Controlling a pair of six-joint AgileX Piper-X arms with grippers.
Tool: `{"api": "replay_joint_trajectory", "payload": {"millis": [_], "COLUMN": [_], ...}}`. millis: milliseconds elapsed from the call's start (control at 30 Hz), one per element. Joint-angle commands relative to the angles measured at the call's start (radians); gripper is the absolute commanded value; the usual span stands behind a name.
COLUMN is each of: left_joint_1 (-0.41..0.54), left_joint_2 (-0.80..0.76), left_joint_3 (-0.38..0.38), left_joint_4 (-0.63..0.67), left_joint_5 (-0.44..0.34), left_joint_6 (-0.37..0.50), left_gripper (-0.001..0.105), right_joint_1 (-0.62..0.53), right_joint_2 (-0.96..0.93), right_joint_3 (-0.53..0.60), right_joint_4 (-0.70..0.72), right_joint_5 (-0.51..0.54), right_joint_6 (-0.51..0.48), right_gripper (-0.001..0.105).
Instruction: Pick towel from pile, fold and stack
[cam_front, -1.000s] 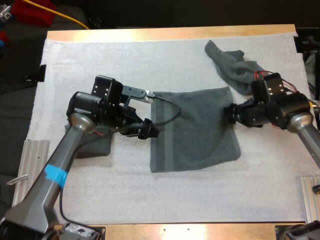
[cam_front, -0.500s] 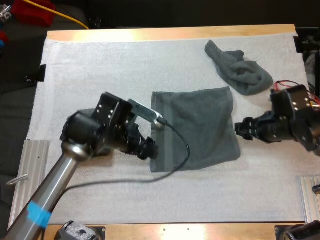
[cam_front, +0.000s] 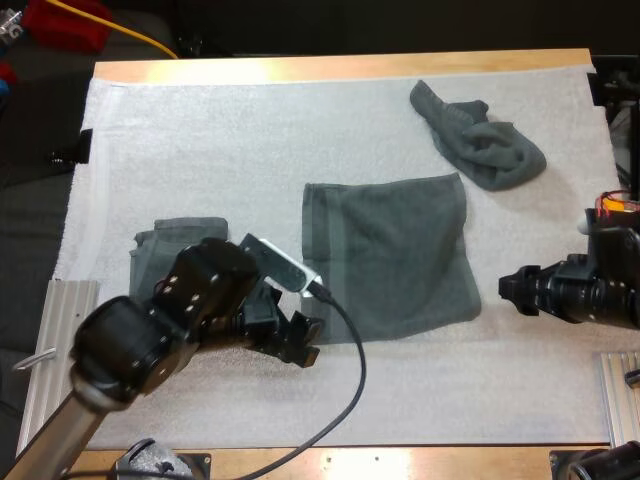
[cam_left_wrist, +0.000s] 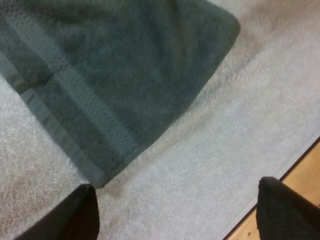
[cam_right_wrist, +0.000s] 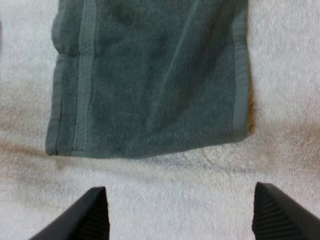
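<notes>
A dark grey-green towel (cam_front: 390, 255) lies spread flat, folded once, in the middle of the white mat (cam_front: 250, 130). My left gripper (cam_front: 303, 342) is open just off the towel's near left corner (cam_left_wrist: 100, 177), fingers apart over bare mat. My right gripper (cam_front: 512, 290) is open to the right of the towel's near right edge (cam_right_wrist: 240, 100), clear of it. A crumpled towel (cam_front: 480, 135) lies at the far right. A folded stack (cam_front: 165, 245) sits at the left, partly hidden by my left arm.
The mat's front edge and the wooden table (cam_left_wrist: 300, 170) lie close to my left gripper. Metal rails (cam_front: 60, 330) flank the mat at the near left and near right (cam_front: 620, 390). Bare mat stretches across the far left.
Both grippers have let go of the spread towel and drawn back toward the near side: the left one down past the towel's near left corner, the right one out to the right.
</notes>
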Motion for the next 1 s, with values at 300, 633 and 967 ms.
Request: {"api": "replay_joint_trajectory", "payload": {"millis": [300,633,967], "left_joint_1": [-0.002,-0.002,-0.002], "left_joint_2": [-0.042,-0.042,-0.042], "left_joint_3": [-0.001,-0.001,-0.001], "left_joint_4": [-0.067,-0.068,-0.070], "left_joint_5": [-0.024,-0.024,-0.024], "left_joint_6": [-0.031,-0.031,-0.031], "left_gripper": [0.064,0.064,0.064], "right_joint_1": [0.001,0.000,0.000], "right_joint_2": [0.032,0.125,0.202], "right_joint_3": [0.055,0.263,0.437], "right_joint_4": [-0.096,-0.243,-0.475], "right_joint_5": [-0.001,-0.026,-0.030], "right_joint_6": [-0.018,-0.025,-0.025], "right_gripper": [0.059,0.059,0.059]}}
